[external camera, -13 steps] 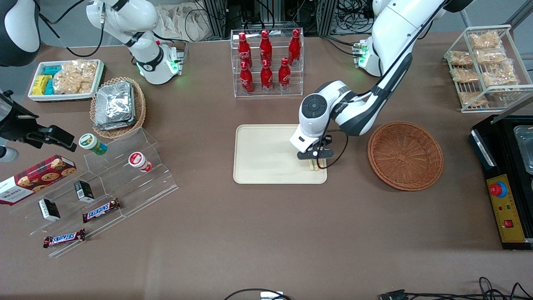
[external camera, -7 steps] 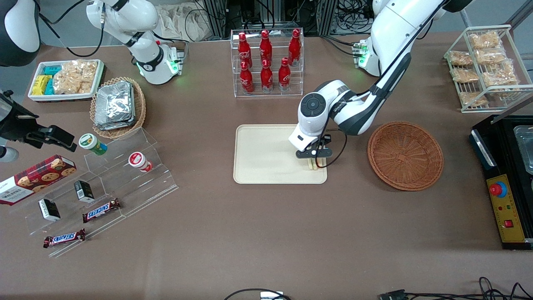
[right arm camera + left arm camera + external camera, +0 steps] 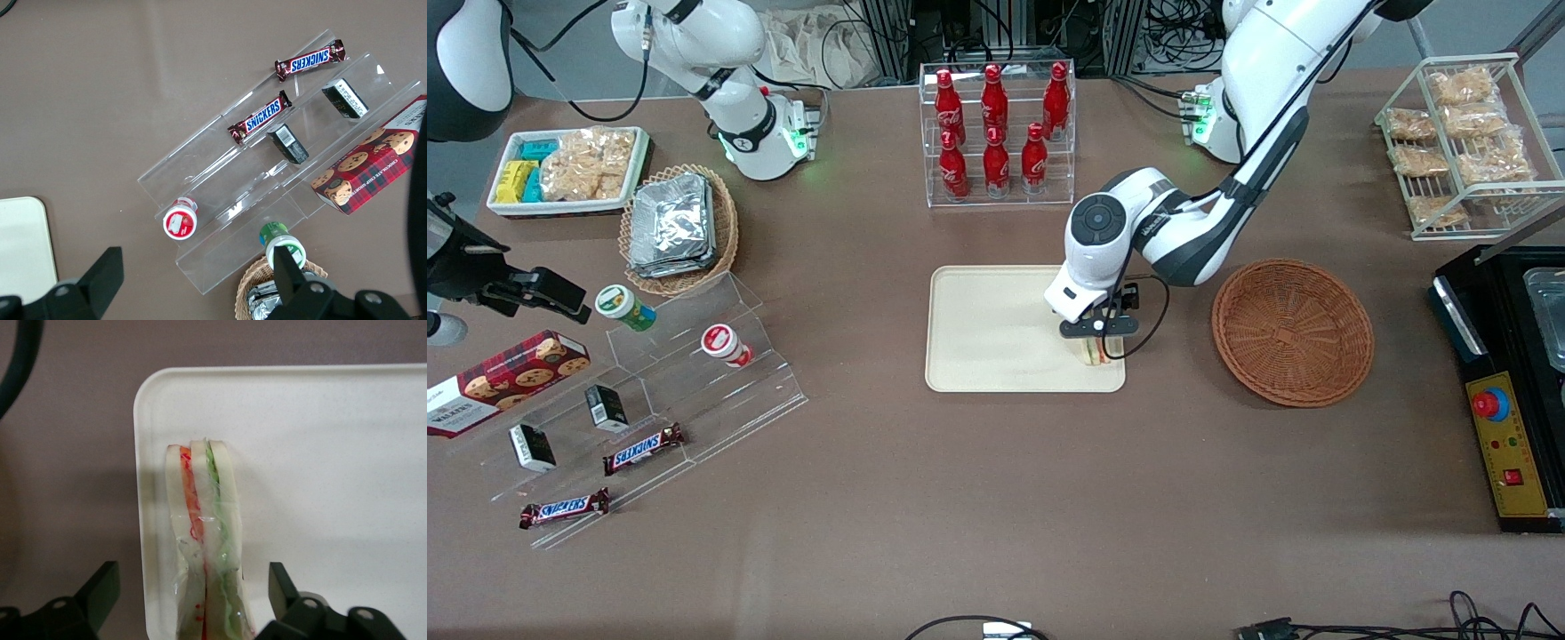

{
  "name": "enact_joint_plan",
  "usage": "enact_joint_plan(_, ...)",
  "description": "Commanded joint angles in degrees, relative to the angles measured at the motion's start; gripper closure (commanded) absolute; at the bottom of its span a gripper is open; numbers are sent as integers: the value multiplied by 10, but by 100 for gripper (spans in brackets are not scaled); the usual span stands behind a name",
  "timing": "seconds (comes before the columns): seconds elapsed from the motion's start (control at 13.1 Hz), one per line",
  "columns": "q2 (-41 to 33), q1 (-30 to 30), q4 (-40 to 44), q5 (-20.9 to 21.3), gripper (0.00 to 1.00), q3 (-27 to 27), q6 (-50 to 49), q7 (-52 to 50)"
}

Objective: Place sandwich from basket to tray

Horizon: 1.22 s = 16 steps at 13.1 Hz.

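The sandwich (image 3: 1098, 353) stands on its edge on the cream tray (image 3: 987, 329), close to the tray corner nearest the round reddish-brown basket (image 3: 1292, 332). That basket holds nothing. My left gripper (image 3: 1099, 332) hovers just above the sandwich and is open. In the left wrist view the sandwich (image 3: 203, 520) shows pale bread with red and green filling in clear wrap. It rests near the rim of the tray (image 3: 320, 453), and the gripper (image 3: 192, 590) straddles it, with each black finger (image 3: 100, 593) clear of the wrap.
A clear rack of red cola bottles (image 3: 996, 133) stands farther from the camera than the tray. A wire rack of snack packets (image 3: 1463, 142) and a black machine (image 3: 1507, 382) sit at the working arm's end. Toward the parked arm's end are a foil-packet basket (image 3: 678, 227) and an acrylic snack stand (image 3: 649, 391).
The gripper has drawn up slightly. More of the sandwich now shows beneath it on the tray.
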Motion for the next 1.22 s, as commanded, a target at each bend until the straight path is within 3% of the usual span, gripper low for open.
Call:
enact_joint_plan(0.0,-41,7,-1,-15,0,-5,-23,-8)
enact_joint_plan(0.23,-73,32,41,-56,0,-7,-99,4)
enact_joint_plan(0.46,-112,73,133,-132,0,-4,-243,89)
enact_joint_plan(0.69,-121,150,232,-140,0,-3,-373,151)
enact_joint_plan(1.15,-173,304,247,-141,0,-3,-403,226)
